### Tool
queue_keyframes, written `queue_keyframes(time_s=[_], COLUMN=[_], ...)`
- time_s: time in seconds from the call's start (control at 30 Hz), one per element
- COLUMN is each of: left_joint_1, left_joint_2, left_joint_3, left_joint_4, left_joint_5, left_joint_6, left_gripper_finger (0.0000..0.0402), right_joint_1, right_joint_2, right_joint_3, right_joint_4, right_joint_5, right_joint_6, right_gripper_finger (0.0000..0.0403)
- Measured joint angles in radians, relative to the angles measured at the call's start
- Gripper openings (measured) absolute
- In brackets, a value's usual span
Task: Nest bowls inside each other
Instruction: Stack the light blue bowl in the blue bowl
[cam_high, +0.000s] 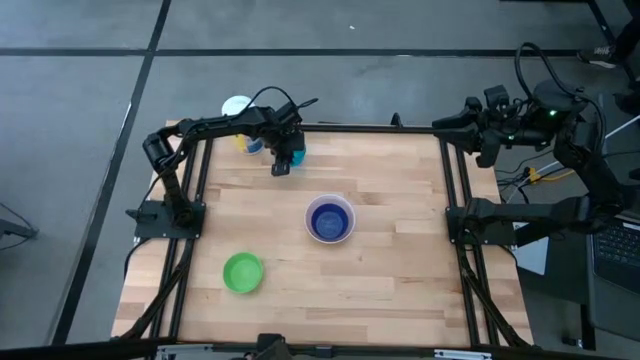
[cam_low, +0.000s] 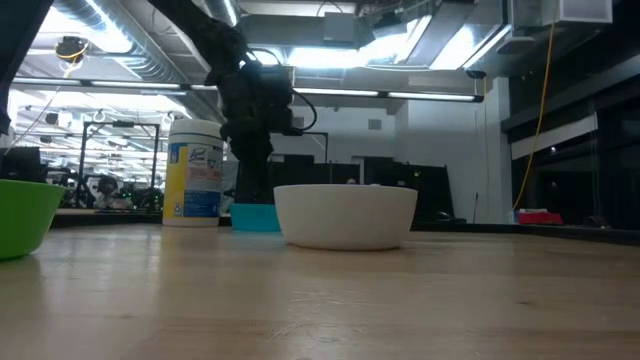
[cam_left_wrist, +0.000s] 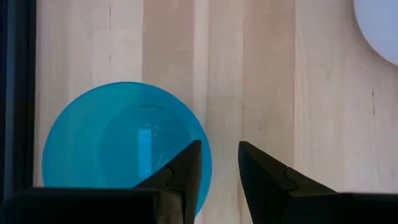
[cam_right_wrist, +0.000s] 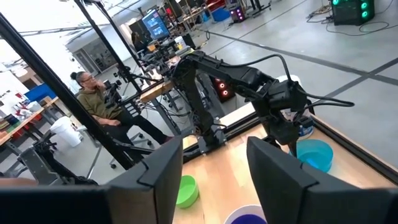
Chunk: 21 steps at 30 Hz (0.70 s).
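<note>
A teal bowl (cam_left_wrist: 118, 140) stands upright on the wooden table near its far edge, left of the middle (cam_high: 297, 155). My left gripper (cam_left_wrist: 219, 155) points steeply down over it, open. One finger is over the bowl's inside, the other outside its rim; whether either touches the rim I cannot tell. A white bowl (cam_high: 330, 219) with a dark blue bowl (cam_high: 329, 221) nested in it stands at the table's middle. A green bowl (cam_high: 242, 272) stands near the front left. My right gripper (cam_right_wrist: 214, 155) is open and raised beyond the table's far right corner (cam_high: 462, 118), holding nothing.
A white-lidded jar (cam_low: 195, 170) with a blue and yellow label stands at the far left corner, just left of the teal bowl. Bare wood lies between the bowls. A person (cam_right_wrist: 93, 99) sits beyond the table's left side.
</note>
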Motion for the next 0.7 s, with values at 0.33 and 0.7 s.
queue_keyframes(time_s=[0.33,0.7], left_joint_1=[0.008,0.005], left_joint_2=[0.074,0.111], left_joint_3=[0.0,0.0], left_joint_4=[-0.039,0.029], left_joint_5=[0.041,0.053], left_joint_6=[-0.006,-0.018], left_gripper_finger=[0.0102,0.0102], right_joint_1=[0.0,0.0], right_joint_2=[0.0,-0.005], right_joint_3=[0.0,0.0], right_joint_4=[0.016,0.02], right_joint_5=[0.0,0.0], right_joint_6=[0.0,0.029], right_gripper_finger=[0.0182,0.0187])
